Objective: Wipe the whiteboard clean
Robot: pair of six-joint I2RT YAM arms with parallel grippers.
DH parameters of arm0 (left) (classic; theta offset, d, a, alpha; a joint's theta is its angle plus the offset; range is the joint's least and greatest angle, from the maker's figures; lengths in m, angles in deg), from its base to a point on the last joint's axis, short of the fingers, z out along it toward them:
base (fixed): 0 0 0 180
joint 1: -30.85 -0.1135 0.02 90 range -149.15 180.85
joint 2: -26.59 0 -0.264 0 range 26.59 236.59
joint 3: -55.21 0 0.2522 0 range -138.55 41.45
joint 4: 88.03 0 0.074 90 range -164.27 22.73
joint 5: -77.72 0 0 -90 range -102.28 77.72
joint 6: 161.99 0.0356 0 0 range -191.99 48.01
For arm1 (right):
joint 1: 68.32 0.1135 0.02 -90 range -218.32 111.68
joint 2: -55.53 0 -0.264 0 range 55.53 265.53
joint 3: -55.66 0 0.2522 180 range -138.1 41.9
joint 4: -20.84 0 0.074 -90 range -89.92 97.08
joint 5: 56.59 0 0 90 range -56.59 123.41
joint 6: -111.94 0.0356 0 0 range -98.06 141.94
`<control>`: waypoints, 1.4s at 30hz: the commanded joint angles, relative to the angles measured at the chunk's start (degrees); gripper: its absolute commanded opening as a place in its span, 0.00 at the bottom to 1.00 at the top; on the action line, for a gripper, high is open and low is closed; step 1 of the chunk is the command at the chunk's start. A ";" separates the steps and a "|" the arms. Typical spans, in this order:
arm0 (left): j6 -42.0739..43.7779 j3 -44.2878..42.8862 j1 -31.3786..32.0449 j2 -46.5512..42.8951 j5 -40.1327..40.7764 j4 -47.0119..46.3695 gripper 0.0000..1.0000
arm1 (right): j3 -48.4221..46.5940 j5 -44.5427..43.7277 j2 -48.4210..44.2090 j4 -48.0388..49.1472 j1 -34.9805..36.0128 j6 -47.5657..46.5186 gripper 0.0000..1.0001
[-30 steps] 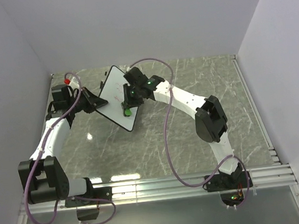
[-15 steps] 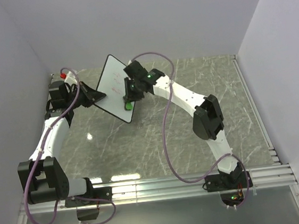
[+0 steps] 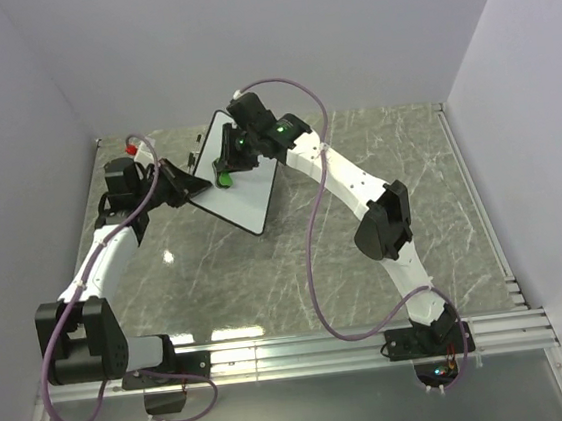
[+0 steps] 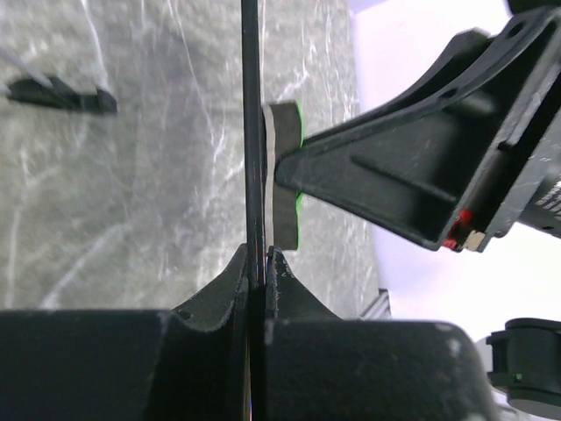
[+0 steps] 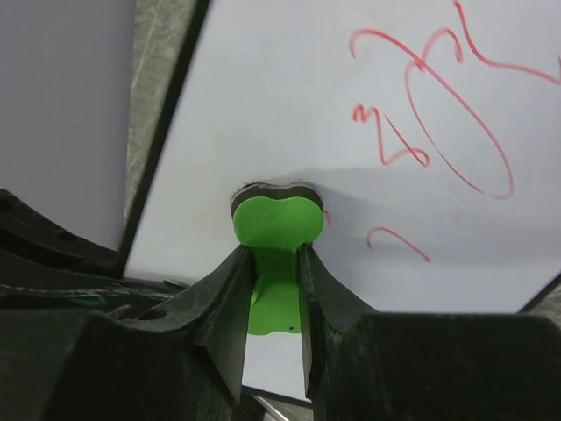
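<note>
Left end effector (image 4: pixel 254 256) clamps the edge of the black-rimmed white whiteboard (image 3: pixel 251 200); right end effector (image 5: pixel 273 254) holds a green eraser block (image 5: pixel 276 219) against it.

A: Any words, labels or numbers to read here?

B: None that I can make out. The whiteboard (image 5: pixel 263 105) carries only red scribbles (image 5: pixel 392 140), loops and hooks that form no letter or digit.

A: So they don't read as a sign or a mark?

B: No, they're just loose strokes.
</note>
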 commanded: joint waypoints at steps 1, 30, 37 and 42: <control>-5.72 -2.51 4.69 -6.09 -16.46 -9.93 0.00 | 0.69 2.04 1.49 5.43 1.25 1.12 0.00; -5.10 -6.82 5.22 -5.66 -17.96 -7.28 0.00 | 46.49 -0.78 -13.81 15.90 -3.50 -3.19 0.00; -4.32 -3.75 7.06 -6.36 -19.01 -7.20 0.00 | 25.36 0.71 -7.32 9.84 -2.88 -2.31 0.00; -4.14 -0.23 8.91 -8.11 -18.31 -7.19 0.00 | 10.21 3.26 -2.39 5.88 -0.86 -2.40 0.00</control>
